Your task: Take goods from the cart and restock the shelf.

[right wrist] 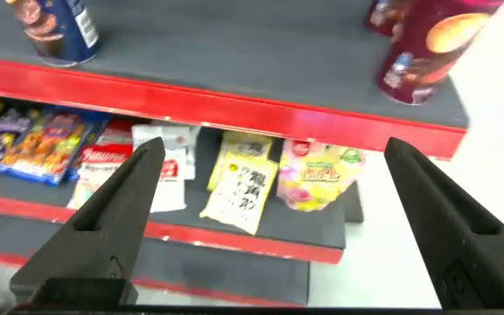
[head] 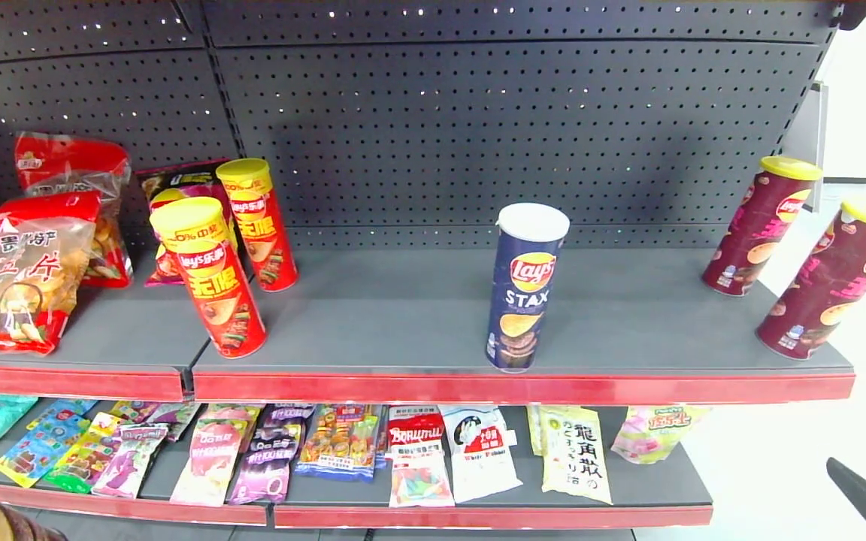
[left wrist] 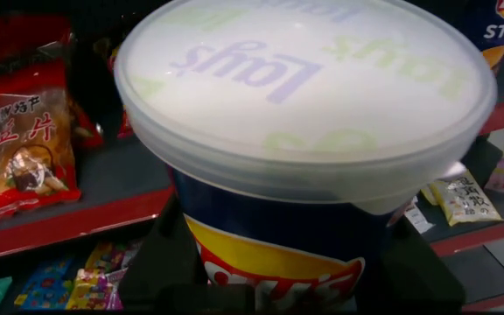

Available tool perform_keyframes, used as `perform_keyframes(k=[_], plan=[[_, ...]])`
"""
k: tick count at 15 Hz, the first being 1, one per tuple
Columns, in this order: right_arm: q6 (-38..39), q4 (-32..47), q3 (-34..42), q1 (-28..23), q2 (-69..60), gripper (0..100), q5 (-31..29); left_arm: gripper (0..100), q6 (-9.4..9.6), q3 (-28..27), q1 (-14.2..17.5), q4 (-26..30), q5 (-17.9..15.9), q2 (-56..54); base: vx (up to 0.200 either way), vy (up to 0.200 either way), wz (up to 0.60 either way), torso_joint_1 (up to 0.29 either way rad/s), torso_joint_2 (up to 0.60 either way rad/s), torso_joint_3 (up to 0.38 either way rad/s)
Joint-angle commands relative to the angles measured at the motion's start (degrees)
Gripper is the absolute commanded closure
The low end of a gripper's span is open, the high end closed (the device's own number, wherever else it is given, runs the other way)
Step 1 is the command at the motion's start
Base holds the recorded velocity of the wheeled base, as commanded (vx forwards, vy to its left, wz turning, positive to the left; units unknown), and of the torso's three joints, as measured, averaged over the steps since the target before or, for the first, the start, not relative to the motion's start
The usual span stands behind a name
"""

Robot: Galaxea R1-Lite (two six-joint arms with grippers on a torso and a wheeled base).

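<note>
Chip can: held in front of the shelving, level with the red front edge of the upper shelf, off that shelf's left part, where the red snack bags lie.
Chip can, look: a round tube with a navy blue body, a yellow band and a red patch with white lettering low on the side. It has a cloudy white plastic lid with a raised rim, and print shows faintly through the lid.
Left gripper: the jaws are closed against the chip can's body, a dark finger on each side below the lid.
Right gripper: the jaws are spread wide with nothing between them, out in front of the right end of the lower shelf.
Second navy can: upright with a white lid, at the upper shelf's front edge, right of middle.
Red cans: two with yellow lids, left of middle on the upper shelf, one near the front and one behind it.
Maroon cans: two with yellow lids at the right end of the upper shelf, one toward the back and one by the front right corner.
Red snack bags: two at the left end of the upper shelf, leaning back.
Lower shelf: a row of small flat packets in many colours lies along it.
</note>
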Motion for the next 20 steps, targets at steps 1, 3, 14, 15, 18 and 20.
perform_keyframes(k=[1,3,14,15,18,20], plan=[[-0.15,2.64,2.65,1.9,-11.86,0,1.79,100,-0.12,-0.19,0.0,-0.05,-0.19,1.72,0.0,0.0,0.0,0.0,0.0,0.0],[-0.06,11.61,2.65,1.64,-21.44,0,0.65,100,-0.3,0.34,0.0,0.04,-0.45,1.63,0.0,0.0,0.0,0.0,0.0,0.0],[1.96,26.73,0.62,2.08,-36.38,0,-7.0,100,-0.56,0.16,0.0,-0.05,-0.8,0.67,0.0,0.0,0.0,0.0,0.0,0.0],[1.96,26.73,0.62,2.08,-36.38,0,-7.0,100,-0.56,0.25,0.0,0.13,-1.24,0.32,0.0,0.0,0.0,0.0,0.0,0.0],[1.88,26.9,0.62,2.08,-36.38,0,-6.82,100,-0.56,0.69,0.0,0.13,-1.42,0.49,0.0,0.0,-0.6,0.001,0.0,0.006],[1.79,26.9,0.62,2.08,-36.38,0,-6.82,100,-0.56,0.69,0.0,0.13,-1.42,0.76,0.0,0.0,-0.6,0.005,0.0,0.0]])
